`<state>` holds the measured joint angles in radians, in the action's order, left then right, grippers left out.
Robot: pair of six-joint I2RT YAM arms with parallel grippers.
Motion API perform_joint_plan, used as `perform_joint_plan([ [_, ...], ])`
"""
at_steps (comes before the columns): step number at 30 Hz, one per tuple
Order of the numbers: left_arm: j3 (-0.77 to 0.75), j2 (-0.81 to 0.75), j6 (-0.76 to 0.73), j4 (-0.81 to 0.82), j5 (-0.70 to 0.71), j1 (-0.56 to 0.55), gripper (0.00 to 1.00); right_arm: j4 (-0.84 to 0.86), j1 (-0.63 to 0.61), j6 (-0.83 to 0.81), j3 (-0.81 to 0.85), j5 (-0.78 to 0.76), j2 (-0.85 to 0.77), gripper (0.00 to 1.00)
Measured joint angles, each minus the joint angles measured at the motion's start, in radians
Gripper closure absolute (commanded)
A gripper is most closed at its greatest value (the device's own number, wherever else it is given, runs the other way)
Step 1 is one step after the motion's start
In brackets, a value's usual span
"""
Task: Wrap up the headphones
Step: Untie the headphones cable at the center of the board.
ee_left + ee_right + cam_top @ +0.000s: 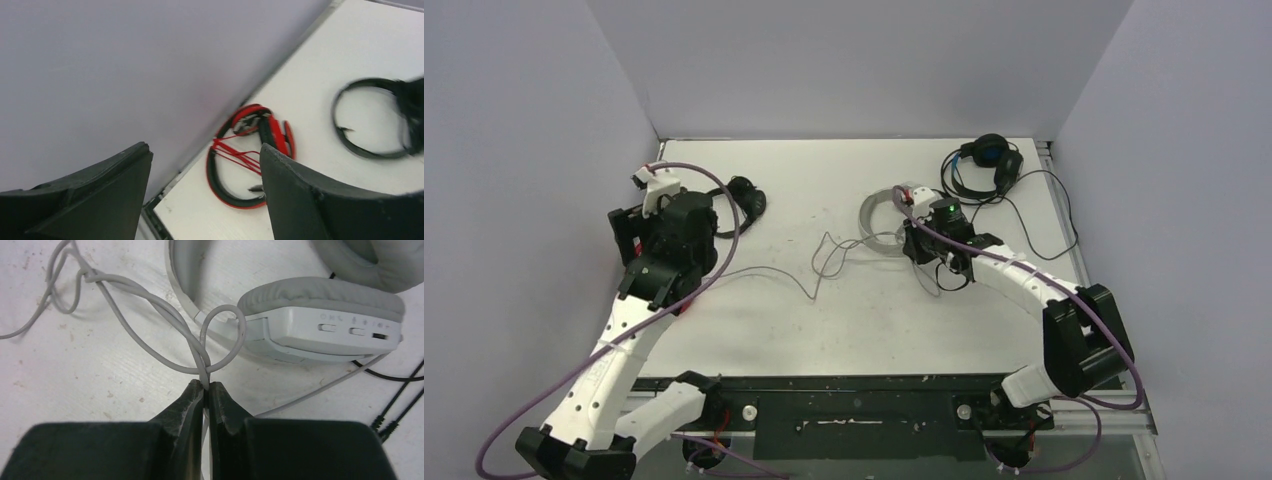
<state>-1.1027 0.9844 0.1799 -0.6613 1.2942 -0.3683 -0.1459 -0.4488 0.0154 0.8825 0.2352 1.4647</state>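
One white-grey headset (320, 335) — looped cable (226, 308) pinched by right claw (206, 386).

The light over my table (874, 335) is even and rather bright. It comes from above and gives only soft, faint shadows in the top view, where the white surface looks nearly washed out but has no hard glare. My left wrist view is smeared: the black headset (411, 107) at the right edge is blurred, the red-and-black headset (275, 135) is a little soft, and my left fingers (320, 200) are dark and unfocused. My right wrist view is sharp: the grey cable (204, 367), the white-grey headset (320, 315) and the specks of dirt (111, 395) are clear. My right fingers (185, 410) are almost black, with little detail.
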Motion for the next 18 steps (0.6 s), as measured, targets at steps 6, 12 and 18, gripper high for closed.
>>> perform_joint_plan([
  [6,0.005,-0.051,-0.084,0.029,-0.622,0.003,0.29,-0.107,0.015,0.027,0.044,0.134,0.016,1.00],
  [12,0.216,-0.093,-0.119,0.294,-1.186,-0.151,0.26,-0.183,0.015,0.043,0.101,0.273,0.039,1.00],
  [18,0.491,-0.080,-0.430,0.603,-1.293,-0.547,0.28,-0.234,0.016,0.050,0.124,0.378,0.039,1.00],
])
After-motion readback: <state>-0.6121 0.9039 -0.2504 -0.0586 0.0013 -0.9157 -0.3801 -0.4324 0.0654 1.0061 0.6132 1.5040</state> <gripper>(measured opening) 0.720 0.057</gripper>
